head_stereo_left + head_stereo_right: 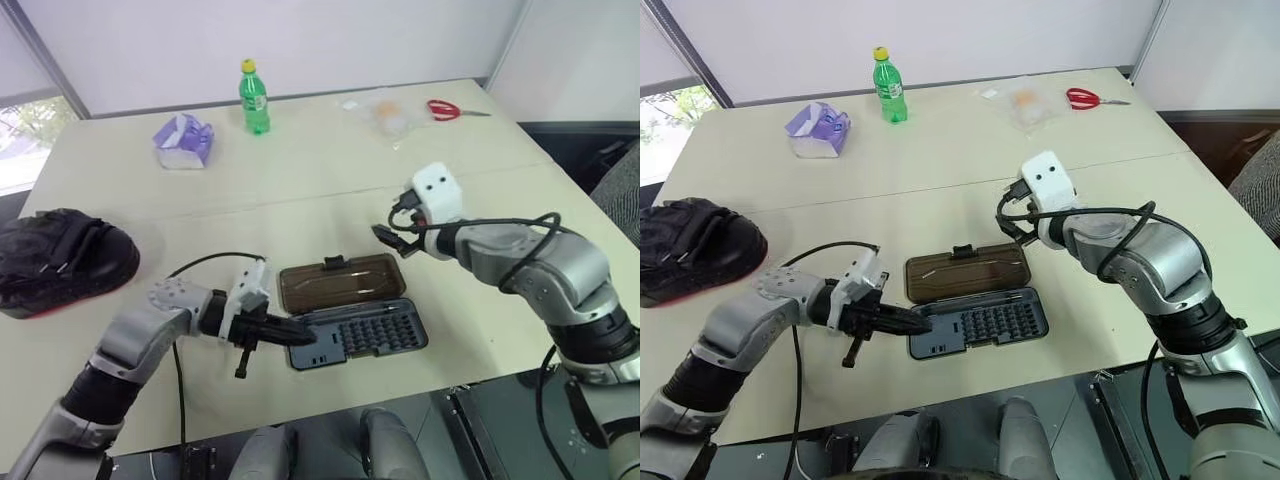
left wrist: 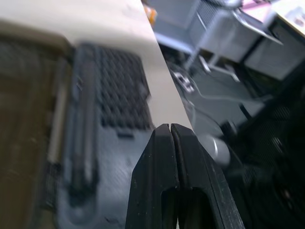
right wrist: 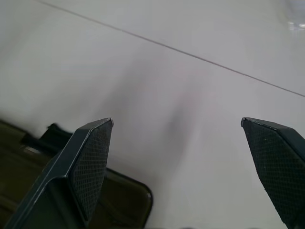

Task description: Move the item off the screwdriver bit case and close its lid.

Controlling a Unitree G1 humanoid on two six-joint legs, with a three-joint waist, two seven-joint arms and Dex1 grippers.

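Black and padded, the bulky rounded mitt (image 1: pixel 62 262) is lying at the table's left edge, well apart from the flat grey-blue plastic screwdriver bit case (image 1: pixel 365 333), so the first step looks done and the lid-closing is in hand. The case is lying open near the front edge of the cream table (image 1: pixel 300 180), its smoky-brown translucent lid (image 1: pixel 338 281) flat on the far side. The left gripper (image 1: pixel 303 333), fingers pressed together on nothing, is pointing rightward at the tray's left end. The right gripper (image 1: pixel 391 240), fingers spread wide and empty, is hovering just beyond the lid's right corner. Next, I judge, the lid needs lifting from its far edge and folding over the tray.
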